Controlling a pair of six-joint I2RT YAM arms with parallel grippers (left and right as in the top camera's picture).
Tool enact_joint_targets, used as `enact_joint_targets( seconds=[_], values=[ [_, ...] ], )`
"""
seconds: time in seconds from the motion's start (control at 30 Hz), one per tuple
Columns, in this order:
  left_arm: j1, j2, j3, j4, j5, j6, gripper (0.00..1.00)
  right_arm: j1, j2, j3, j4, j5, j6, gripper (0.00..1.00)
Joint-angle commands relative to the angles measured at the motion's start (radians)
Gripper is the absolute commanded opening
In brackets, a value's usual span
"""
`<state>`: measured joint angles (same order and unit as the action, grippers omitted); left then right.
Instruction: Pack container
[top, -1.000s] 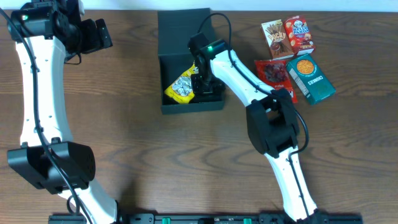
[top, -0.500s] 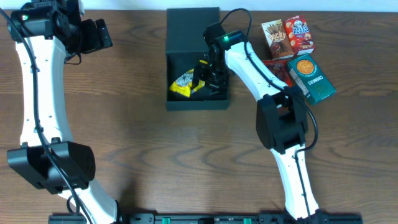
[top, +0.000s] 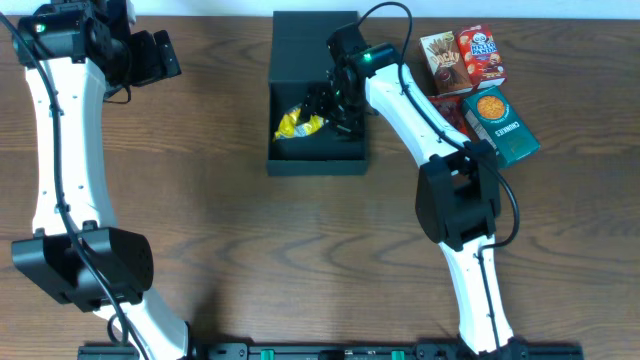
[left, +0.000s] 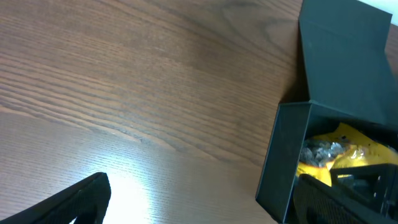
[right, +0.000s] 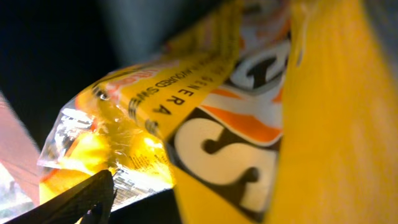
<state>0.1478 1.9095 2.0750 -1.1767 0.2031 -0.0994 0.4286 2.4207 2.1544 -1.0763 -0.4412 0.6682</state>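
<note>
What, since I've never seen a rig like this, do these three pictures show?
Two white robot arms work at a brown wooden table. One picture looks down from above; the other two come from cameras on the arms' wrists. The dark matte cardboard box stands open, its flap lid back. The right gripper reaches inside and is open over a yellow crinkly plastic snack packet, which fills its wrist view. The left gripper hangs open, away to the left. A teal cookie carton and red snack boxes lie right of the box.

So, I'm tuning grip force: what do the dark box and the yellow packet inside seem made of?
The container looks like matte cardboard: flat folded panels, no glare. The yellow packet looks like glossy plastic film: crinkled, with glints.
</note>
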Motion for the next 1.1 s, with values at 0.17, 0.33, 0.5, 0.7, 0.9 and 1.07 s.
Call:
enact_joint_targets(
  seconds=[0.17,0.33,0.5,0.7,0.9,1.07],
  values=[
    [0.004,0.008,0.002,0.0,-0.003,0.018,0.95,-0.003,-0.036,0.025,0.058,-0.043,0.006,0.98],
    [0.004,0.008,0.002,0.0,-0.003,0.018,0.95,-0.003,-0.036,0.025,0.098,-0.028,0.027,0.94],
    [0.004,0.008,0.002,0.0,-0.003,0.018,0.95,-0.003,-0.036,0.025,0.123,0.068,0.042,0.6],
    [0.004,0.008,0.002,0.0,-0.003,0.018,0.95,-0.003,-0.036,0.025,0.122,0.114,0.041,0.15],
    [0.004,0.008,0.002,0.0,-0.003,0.018,0.95,-0.003,-0.036,0.025,0.113,0.137,0.028,0.01],
    [0.004,0.008,0.002,0.0,-0.004,0.018,0.95,-0.003,-0.043,0.051,0.129,-0.008,-0.175,0.01]
  ],
)
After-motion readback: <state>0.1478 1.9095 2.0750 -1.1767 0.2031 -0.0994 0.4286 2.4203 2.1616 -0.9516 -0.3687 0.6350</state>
